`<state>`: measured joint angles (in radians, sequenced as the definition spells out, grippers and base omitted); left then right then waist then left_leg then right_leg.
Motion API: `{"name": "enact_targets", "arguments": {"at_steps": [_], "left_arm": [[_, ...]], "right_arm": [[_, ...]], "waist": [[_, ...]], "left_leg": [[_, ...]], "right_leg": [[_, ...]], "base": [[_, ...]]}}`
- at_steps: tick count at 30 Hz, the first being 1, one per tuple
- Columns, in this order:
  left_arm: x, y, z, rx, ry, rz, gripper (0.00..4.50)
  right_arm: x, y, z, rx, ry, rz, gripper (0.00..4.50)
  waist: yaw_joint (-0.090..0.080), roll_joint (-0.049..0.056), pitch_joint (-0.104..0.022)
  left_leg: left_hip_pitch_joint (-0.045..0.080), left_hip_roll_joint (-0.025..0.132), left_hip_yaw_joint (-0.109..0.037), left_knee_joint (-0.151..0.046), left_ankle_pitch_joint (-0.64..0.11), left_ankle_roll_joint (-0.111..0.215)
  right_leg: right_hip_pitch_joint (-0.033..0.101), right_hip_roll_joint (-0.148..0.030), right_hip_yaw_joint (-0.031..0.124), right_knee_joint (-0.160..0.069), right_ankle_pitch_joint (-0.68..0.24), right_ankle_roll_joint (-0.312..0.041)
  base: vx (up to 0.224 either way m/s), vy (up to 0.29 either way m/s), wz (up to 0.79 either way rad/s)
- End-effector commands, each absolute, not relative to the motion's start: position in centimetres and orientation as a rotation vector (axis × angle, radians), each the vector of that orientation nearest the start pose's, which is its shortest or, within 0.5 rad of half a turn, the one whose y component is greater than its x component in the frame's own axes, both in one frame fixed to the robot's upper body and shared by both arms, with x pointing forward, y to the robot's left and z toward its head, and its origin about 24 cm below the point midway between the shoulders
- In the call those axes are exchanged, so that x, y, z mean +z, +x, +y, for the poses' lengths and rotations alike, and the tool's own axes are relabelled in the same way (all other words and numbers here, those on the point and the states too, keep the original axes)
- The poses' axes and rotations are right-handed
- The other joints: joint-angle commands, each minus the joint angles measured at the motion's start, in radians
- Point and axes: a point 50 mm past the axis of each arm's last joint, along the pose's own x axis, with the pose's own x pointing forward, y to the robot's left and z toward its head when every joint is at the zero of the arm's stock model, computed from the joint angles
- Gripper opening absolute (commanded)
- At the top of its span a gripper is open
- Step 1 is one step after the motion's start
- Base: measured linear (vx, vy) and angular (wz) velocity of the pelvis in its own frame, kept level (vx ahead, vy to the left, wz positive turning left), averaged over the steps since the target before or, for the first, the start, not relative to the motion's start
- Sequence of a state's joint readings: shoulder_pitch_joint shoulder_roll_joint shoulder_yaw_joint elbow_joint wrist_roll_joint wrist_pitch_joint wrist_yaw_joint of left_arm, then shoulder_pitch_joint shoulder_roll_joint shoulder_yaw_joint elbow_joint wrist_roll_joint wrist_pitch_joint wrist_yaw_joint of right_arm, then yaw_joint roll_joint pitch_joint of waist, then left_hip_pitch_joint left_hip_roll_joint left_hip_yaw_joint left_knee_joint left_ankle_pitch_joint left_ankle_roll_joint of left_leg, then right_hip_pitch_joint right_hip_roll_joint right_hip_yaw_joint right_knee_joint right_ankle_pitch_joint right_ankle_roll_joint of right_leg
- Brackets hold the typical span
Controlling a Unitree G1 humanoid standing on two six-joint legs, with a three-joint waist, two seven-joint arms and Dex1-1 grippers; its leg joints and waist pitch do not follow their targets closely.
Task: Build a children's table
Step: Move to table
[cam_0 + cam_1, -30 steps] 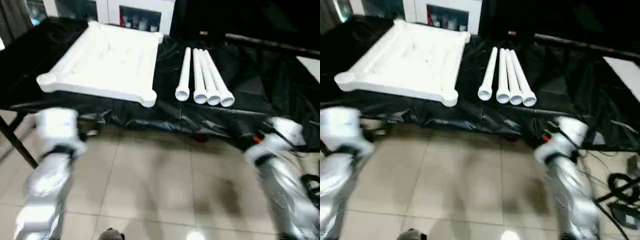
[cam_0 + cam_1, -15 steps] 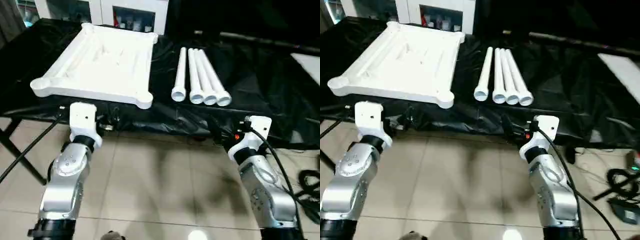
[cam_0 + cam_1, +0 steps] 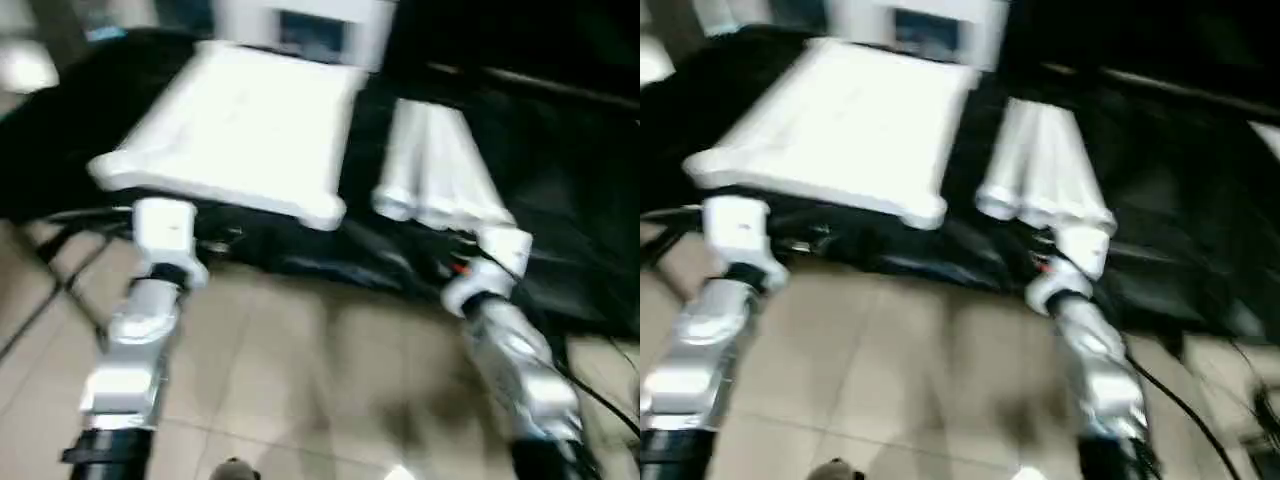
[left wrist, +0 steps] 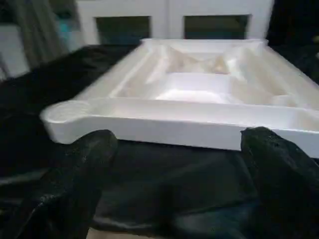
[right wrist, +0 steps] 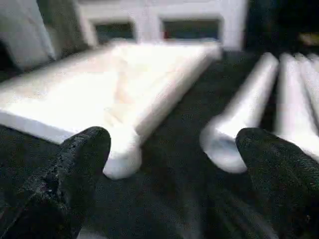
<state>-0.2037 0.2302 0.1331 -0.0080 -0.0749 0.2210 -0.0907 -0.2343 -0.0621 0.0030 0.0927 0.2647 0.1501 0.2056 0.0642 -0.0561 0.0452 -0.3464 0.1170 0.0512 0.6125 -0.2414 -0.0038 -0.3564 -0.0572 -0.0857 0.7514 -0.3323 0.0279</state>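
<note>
The large white rectangular plastic table top [image 3: 235, 125] lies ribbed side up on the black-draped table [image 3: 560, 180], its round corner sockets at the near edge, one at about seven o'clock of the panel and one at about five o'clock. Just beside it, toward three o'clock, the four long white tapered tube legs [image 3: 435, 170] lie side by side, the one nearest the table top a little apart from the other three, with their open wider ends toward the robot (motion blur merges them into one pale fan in the head views).

Both silver forearms reach up from the lower edge of the head views toward the table's near edge. The left arm's white wrist block sits at about six o'clock of the table top's near-left socket, below the table edge; the right arm's wrist block sits at about six o'clock of the legs' open ends.

In the left wrist view the left gripper [image 4: 184, 169] has its two black fingers [image 4: 82, 172] spread wide and released, holding nothing, with the table top's near rim showing between them and well apart from them. In the right wrist view the right gripper [image 5: 169, 169] is likewise spread wide and empty; between its fingers [image 5: 79, 167] appear the top's near-right corner socket and the open end of the nearest leg, neither touched.

Behind the table stands a white cabinet with glass doors [image 4: 174, 20].
</note>
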Motion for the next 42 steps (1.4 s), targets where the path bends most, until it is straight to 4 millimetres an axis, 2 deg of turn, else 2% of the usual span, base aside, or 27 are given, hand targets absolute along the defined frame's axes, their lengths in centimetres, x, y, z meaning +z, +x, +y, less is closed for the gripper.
{"name": "enact_targets", "arguments": {"at_steps": [1,2,3,4,5,8,10,12,14,16,17,18,19,20,21,22,23,25,28,29,30,32,34,36,37,38,42], "left_arm": [[9.0,29.4,19.5,-0.027,0.114,-0.012,4.49],[9.0,29.5,19.5,-0.025,0.116,-0.013,4.49],[9.0,29.5,19.5,-0.023,0.118,-0.014,4.49],[9.1,29.6,19.5,-0.021,0.119,-0.015,4.49],[9.1,29.6,19.5,-0.021,0.119,-0.015,4.49],[9.2,29.7,19.7,-0.016,0.122,-0.019,4.49],[9.1,29.8,20.0,-0.007,0.118,-0.013,4.49],[9.1,29.8,20.0,-0.006,0.118,-0.012,4.49],[9.0,29.8,19.9,-0.008,0.116,-0.009,4.49],[9.1,29.8,19.8,-0.017,0.112,-0.01,4.49],[9.1,29.9,19.7,-0.019,0.112,-0.011,4.49],[9.2,30.0,19.6,-0.023,0.118,-0.014,4.49],[9.2,30.0,19.6,-0.024,0.119,-0.015,4.49],[9.2,30.0,19.6,-0.026,0.121,-0.016,4.49],[9.2,30.1,19.5,-0.028,0.122,-0.017,4.49],[9.3,30.2,19.5,-0.029,0.121,-0.018,4.49],[9.3,30.2,19.5,-0.03,0.121,-0.019,4.49],[9.3,30.3,19.3,-0.035,0.117,-0.021,4.49],[9.3,30.3,19.2,-0.039,0.118,-0.021,4.49],[9.3,30.3,19.2,-0.039,0.118,-0.021,4.49],[9.2,30.3,19.1,-0.042,0.121,-0.021,4.49],[9.3,30.3,19.0,-0.048,0.125,-0.021,4.49],[9.3,30.4,18.8,-0.055,0.127,-0.023,4.49],[9.3,30.5,18.7,-0.059,0.128,-0.024,4.49],[9.3,30.5,18.7,-0.059,0.129,-0.024,4.49],[9.3,30.6,18.7,-0.066,0.134,-0.026,4.49],[9.4,30.7,18.6,-0.071,0.137,-0.028,4.49]], "right_arm": [[6.4,29.4,-14.7,0.251,0.189,0.022,4.5],[6.6,29.5,-14.6,0.248,0.199,0.008,4.5],[6.8,29.6,-14.5,0.231,0.189,0.001,4.5],[6.9,29.8,-14.5,0.218,0.178,-0.004,4.5],[6.9,29.8,-14.5,0.214,0.175,-0.006,4.5],[7.0,29.9,-14.2,0.219,0.173,-0.01,4.5],[6.5,30.2,-14.2,0.191,0.18,0.028,4.5],[6.5,30.3,-14.2,0.189,0.181,0.032,4.5],[6.3,30.3,-14.3,0.186,0.189,0.053,4.5],[6.4,30.3,-14.3,0.18,0.205,0.054,4.5],[6.4,30.3,-14.3,0.184,0.211,0.052,4.5],[6.6,30.4,-14.3,0.184,0.205,0.043,4.5],[6.6,30.4,-14.3,0.183,0.201,0.04,4.5],[6.6,30.4,-14.3,0.183,0.195,0.037,4.5],[6.7,30.4,-14.3,0.181,0.186,0.034,4.5],[6.6,30.4,-14.3,0.179,0.183,0.034,4.5],[6.6,30.4,-14.3,0.178,0.182,0.035,4.5],[6.7,30.5,-14.4,0.166,0.17,0.033,4.5],[6.7,30.7,-14.5,0.158,0.164,0.033,4.5],[6.7,30.7,-14.5,0.158,0.164,0.033,4.5],[6.7,30.7,-14.5,0.156,0.164,0.033,4.5],[6.7,30.8,-14.6,0.149,0.164,0.031,4.5],[6.7,30.8,-14.6,0.146,0.162,0.031,4.5],[6.7,30.9,-14.7,0.145,0.16,0.031,4.5],[6.7,30.9,-14.7,0.145,0.16,0.031,4.5],[6.7,30.9,-14.7,0.14,0.16,0.03,4.5],[6.6,30.9,-14.9,0.131,0.161,0.028,4.5]], "waist": [[-0.022,-0.001,-0.041],[-0.015,-0.024,-0.036],[0.031,-0.066,-0.02],[0.039,-0.053,-0.023],[0.046,-0.05,-0.034],[0.037,-0.033,-0.024],[-0.017,0.038,-0.029],[-0.045,0.046,-0.041],[-0.055,0.036,-0.039],[-0.047,-0.008,-0.037],[-0.01,-0.027,-0.06],[0.023,-0.007,-0.059],[0.025,-0.017,-0.065],[0.027,0.003,-0.074],[0.006,0.036,-0.083],[-0.029,0.054,-0.083],[-0.058,0.052,-0.092],[-0.055,0.029,-0.081],[-0.048,-0.031,-0.064],[-0.004,-0.078,-0.058],[0.022,-0.052,-0.054],[0.028,-0.041,-0.047],[0.021,-0.018,-0.039],[-0.014,0.033,-0.025],[-0.056,0.045,-0.059],[-0.063,0.049,-0.058],[-0.069,0.009,-0.053]], "left_leg": [[0.058,0.116,0.001,-0.105,0.102,0.398],[0.05,0.081,0.031,-0.094,-0.033,0.329],[0.017,-0.005,0.092,0.026,-0.182,0.178],[0.019,0.0,0.084,0.074,-0.167,0.128],[-0.03,0.013,0.053,0.1,-0.094,0.052],[-0.028,0.04,0.045,0.042,-0.05,0.007],[0.077,0.13,0.01,-0.118,-0.343,-0.019],[0.144,0.169,-0.039,-0.145,-0.485,0.018],[0.147,0.171,-0.043,-0.145,-0.456,0.097],[0.068,0.08,0.046,-0.097,-0.334,0.175],[-0.023,0.013,0.082,0.001,-0.157,0.147],[-0.019,0.034,0.076,0.03,-0.103,0.121],[-0.082,0.051,0.057,0.062,-0.001,0.09],[-0.093,0.064,0.053,0.022,0.096,0.068],[-0.024,0.077,0.044,-0.054,0.241,0.102],[0.067,0.108,-0.009,-0.065,0.312,0.175],[0.199,0.186,-0.096,-0.06,0.27,0.345],[0.159,0.174,-0.075,-0.057,0.401,0.464],[0.095,0.057,0.048,-0.049,0.103,0.327],[0.015,-0.02,0.084,0.024,-0.12,0.193],[0.001,-0.002,0.056,0.097,-0.126,0.099],[-0.046,0.024,0.028,0.105,-0.041,0.012],[-0.042,0.05,0.029,0.046,0.017,-0.009],[0.012,0.1,0.024,-0.095,-0.115,-0.001],[0.127,0.167,-0.056,-0.111,-0.207,0.052],[0.155,0.174,-0.08,-0.111,-0.209,0.158],[0.128,0.099,-0.007,-0.093,-0.115,0.32]], "right_leg": [[-0.038,-0.035,0.057,-0.08,0.12,-0.01],[-0.012,-0.053,0.09,-0.153,0.113,-0.018],[0.028,-0.13,0.199,-0.279,-0.343,0.064],[0.047,-0.18,0.233,-0.301,-0.577,0.038],[0.098,-0.179,0.234,-0.284,-0.697,-0.034],[0.097,-0.138,0.175,-0.272,-0.556,-0.178],[0.034,-0.015,0.045,-0.184,-0.3,-0.207],[-0.013,-0.02,0.019,-0.107,-0.042,-0.185],[-0.027,-0.031,0.015,-0.092,0.034,-0.135],[0.052,-0.095,0.071,-0.197,0.061,-0.173],[0.17,-0.144,0.141,-0.246,-0.065,-0.23],[0.171,-0.199,0.167,-0.273,-0.121,-0.28],[0.21,-0.192,0.17,-0.265,-0.103,-0.331],[0.202,-0.135,0.124,-0.234,0.012,-0.322],[0.142,-0.025,0.031,-0.176,0.144,-0.234],[0.061,0.018,-0.004,-0.117,0.127,-0.178],[-0.073,-0.007,-0.004,-0.041,-0.072,-0.073],[-0.127,-0.033,0.017,0.004,0.014,0.042],[-0.06,-0.069,0.074,-0.152,0.196,-0.067],[0.058,-0.12,0.167,-0.249,-0.201,-0.039],[0.086,-0.205,0.231,-0.28,-0.478,-0.147],[0.121,-0.189,0.216,-0.261,-0.402,-0.273],[0.107,-0.144,0.153,-0.256,-0.281,-0.345],[0.052,-0.027,0.048,-0.21,-0.264,-0.254],[-0.015,-0.009,0.016,-0.107,-0.126,-0.203],[-0.064,-0.014,0.011,-0.055,-0.024,-0.127],[-0.063,-0.051,0.031,-0.115,0.124,-0.07]], "base": [[-0.119,-0.101,-0.03],[-0.052,-0.128,0.14],[-0.052,-0.128,0.14],[0.011,-0.134,0.19],[0.029,-0.065,0.01],[0.01,-0.022,0.0],[0.029,0.041,0.0],[0.092,0.08,0.01],[0.097,0.042,0.1],[0.098,0.008,0.09],[0.132,-0.022,0.09],[0.132,-0.022,0.09],[0.153,0.001,0.06],[0.137,0.024,-0.02],[0.137,0.024,-0.02],[0.167,0.015,0.01],[0.19,-0.019,0.0],[0.161,-0.027,-0.03],[0.079,-0.055,-0.07],[0.05,-0.097,0.11],[0.05,-0.097,0.11],[0.071,-0.054,0.03],[0.082,-0.002,-0.01],[0.085,0.072,-0.01],[0.13,0.07,0.05],[0.138,0.036,0.11],[0.106,0.006,0.06]]}}
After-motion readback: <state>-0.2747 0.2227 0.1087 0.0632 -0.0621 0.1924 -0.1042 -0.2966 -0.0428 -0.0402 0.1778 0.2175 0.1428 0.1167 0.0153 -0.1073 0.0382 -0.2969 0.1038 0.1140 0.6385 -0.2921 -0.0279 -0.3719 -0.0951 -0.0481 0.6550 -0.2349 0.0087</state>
